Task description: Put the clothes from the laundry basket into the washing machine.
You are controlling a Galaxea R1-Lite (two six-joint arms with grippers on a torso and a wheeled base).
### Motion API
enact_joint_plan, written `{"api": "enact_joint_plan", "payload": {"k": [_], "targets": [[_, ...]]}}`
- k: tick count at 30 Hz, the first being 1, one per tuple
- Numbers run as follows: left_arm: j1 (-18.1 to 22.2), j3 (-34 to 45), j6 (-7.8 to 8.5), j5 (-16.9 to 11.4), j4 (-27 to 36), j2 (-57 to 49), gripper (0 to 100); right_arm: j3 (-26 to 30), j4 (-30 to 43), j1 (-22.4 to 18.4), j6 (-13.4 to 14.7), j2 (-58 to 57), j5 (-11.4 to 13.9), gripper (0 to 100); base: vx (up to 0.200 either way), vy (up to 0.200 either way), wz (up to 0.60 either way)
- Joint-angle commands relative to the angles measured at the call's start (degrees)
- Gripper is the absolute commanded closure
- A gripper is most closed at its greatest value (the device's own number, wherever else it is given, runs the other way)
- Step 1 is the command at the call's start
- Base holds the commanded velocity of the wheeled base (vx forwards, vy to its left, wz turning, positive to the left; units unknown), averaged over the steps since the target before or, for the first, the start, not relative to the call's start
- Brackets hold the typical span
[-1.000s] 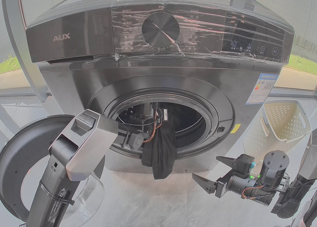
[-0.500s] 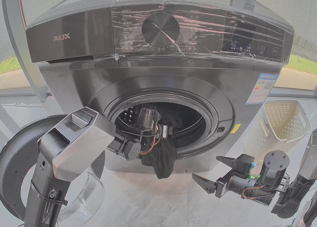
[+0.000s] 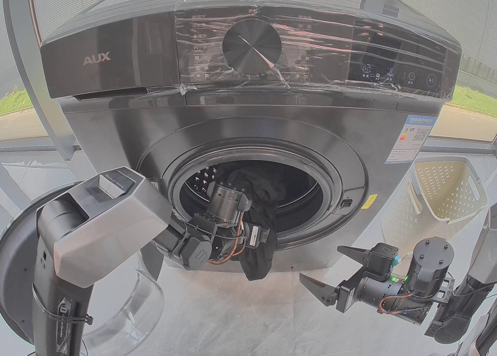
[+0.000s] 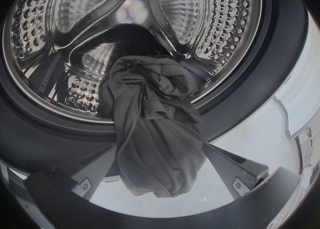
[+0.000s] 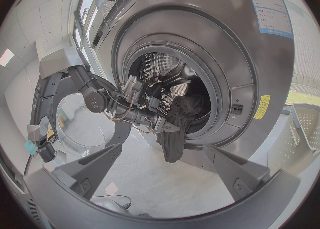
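Head view: dark garment (image 3: 257, 248) draped over the washing machine (image 3: 310, 129) door rim, part inside the drum, part hanging out. Left end effector (image 4: 160, 146) fingers apart, flanking it (no clamp). Right end effector (image 3: 322, 264) spread wide, low, near the laundry basket (image 3: 450, 191).

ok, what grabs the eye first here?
A dark garment draped over the washer door rim, half in the drum, half hanging out. The left claw sits open right in front of it. The right claw is open too, low on the right near the basket.
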Motion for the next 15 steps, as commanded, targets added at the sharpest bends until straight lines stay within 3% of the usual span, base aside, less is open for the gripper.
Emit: {"api": "enact_joint_plan", "payload": {"k": [1,11,12,15], "targets": [[0.2,-1.7,0.08,0.0,-0.5,2.9,0,0.0,0.0,0.3,0.0,-0.1,0.0,0,0.000,0.000,0.00],[0.2,-5.9,-0.36,0.0,-3.5,7.7,0,-0.1,0.0,0.3,0.0,-0.2,0.0,0,0.000,0.000,0.00],[0.2,-5.9,-0.36,0.0,-3.5,7.7,100,0.0,0.0,0.2,0.0,-0.2,0.0,0,0.000,0.000,0.00],[0.4,-6.6,-0.71,0.0,-3.3,7.9,100,-0.1,0.0,0.2,0.0,-0.2,0.0,0,0.000,0.000,0.00]]}}
